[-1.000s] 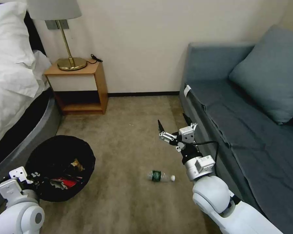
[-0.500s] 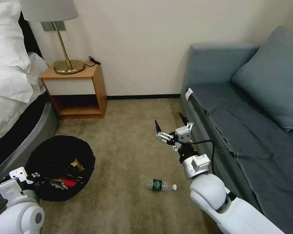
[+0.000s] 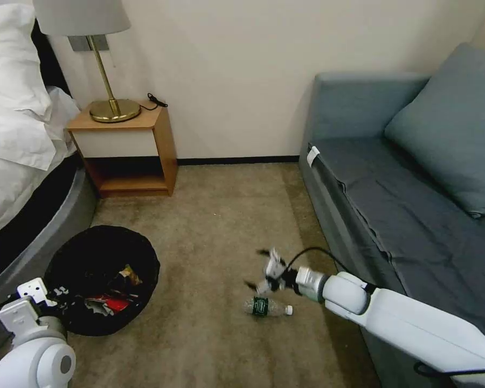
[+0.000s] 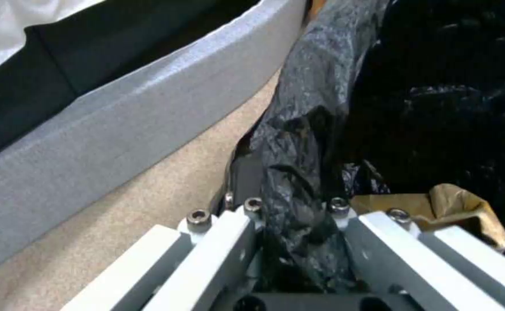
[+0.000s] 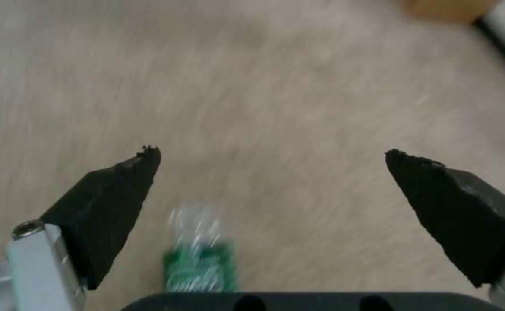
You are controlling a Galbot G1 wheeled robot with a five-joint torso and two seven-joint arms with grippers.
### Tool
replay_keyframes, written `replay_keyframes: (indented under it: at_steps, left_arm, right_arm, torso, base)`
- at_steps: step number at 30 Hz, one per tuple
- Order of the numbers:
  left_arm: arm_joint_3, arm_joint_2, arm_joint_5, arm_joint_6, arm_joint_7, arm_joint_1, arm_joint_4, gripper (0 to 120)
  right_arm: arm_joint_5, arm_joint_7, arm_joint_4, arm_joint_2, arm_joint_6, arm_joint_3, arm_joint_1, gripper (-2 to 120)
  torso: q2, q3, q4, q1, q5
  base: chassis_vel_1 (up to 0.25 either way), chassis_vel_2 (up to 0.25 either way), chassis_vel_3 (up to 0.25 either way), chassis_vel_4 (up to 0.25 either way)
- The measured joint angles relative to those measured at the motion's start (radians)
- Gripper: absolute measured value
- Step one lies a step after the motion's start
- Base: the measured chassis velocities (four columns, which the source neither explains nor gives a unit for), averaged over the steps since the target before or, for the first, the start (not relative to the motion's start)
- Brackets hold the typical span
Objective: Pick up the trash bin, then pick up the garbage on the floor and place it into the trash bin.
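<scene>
The trash bin [image 3: 99, 253], round and black with a crinkled bag liner, is held up off the floor [image 3: 210, 226] at the lower left. My left gripper [image 3: 55, 293] is shut on its near rim; the left wrist view shows the gripper [image 4: 295, 211] clamped over the bag-covered rim [image 4: 310, 129]. Inside the bin lie a red packet [image 3: 112, 304], a brown-yellow wrapper [image 3: 129, 275] and crumpled tan paper [image 4: 457, 203]. One piece of garbage, a clear bottle [image 3: 267, 307] with a green label, lies on the carpet. My right gripper [image 3: 255, 268] hangs open just above it, the bottle [image 5: 198, 259] near one finger [image 5: 114, 190].
A bed with a grey base [image 3: 48, 226] runs along the left, close to the bin. A blue-grey sofa [image 3: 404, 205] fills the right side, next to my right arm. A wooden nightstand [image 3: 129, 145] with a brass lamp [image 3: 113, 108] stands at the back wall.
My right arm has swung down and forward, taking the open gripper from mid-air to just above the bottle. The camera shifted slightly at first. The left gripper and bin stay put.
</scene>
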Motion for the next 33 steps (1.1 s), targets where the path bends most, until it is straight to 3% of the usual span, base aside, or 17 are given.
replay_keyframes:
  at_steps: [9, 14, 30, 33]
  left_arm:
    - [-0.009, -0.007, 0.003, -0.008, 0.001, 0.009, 0.006, 3]
    - [-0.012, -0.008, 0.004, -0.008, 0.001, 0.011, 0.006, 3]
    - [-0.016, 0.002, 0.003, -0.012, 0.001, 0.012, 0.014, 3]
    - [-0.016, 0.004, 0.002, -0.013, 0.001, 0.012, 0.016, 3]
  right_arm:
    - [-0.044, -0.054, -0.437, 0.166, 0.132, -0.178, 0.088, 100]
    - [-0.076, -0.073, -0.573, 0.226, 0.18, -0.176, 0.094, 100]
    - [-0.132, -0.061, -0.658, 0.286, 0.223, -0.115, 0.036, 100]
    - [-0.135, -0.05, -0.664, 0.292, 0.231, -0.109, 0.031, 93]
  torso:
    - [0.0, 0.0, 0.0001, 0.0, -0.0001]
    - [0.0, 0.0, 0.0003, 0.0, -0.0001]
    - [0.0, 0.0, 0.0001, 0.0, -0.0002]
    - [0.0, 0.0, 0.0002, 0.0, -0.0002]
  base:
    - [0.0, 0.0, 0.0, 0.0]
    - [0.0, 0.0, 0.0, 0.0]
    - [0.0, 0.0, 0.0, 0.0]
    - [0.0, 0.0, 0.0, 0.0]
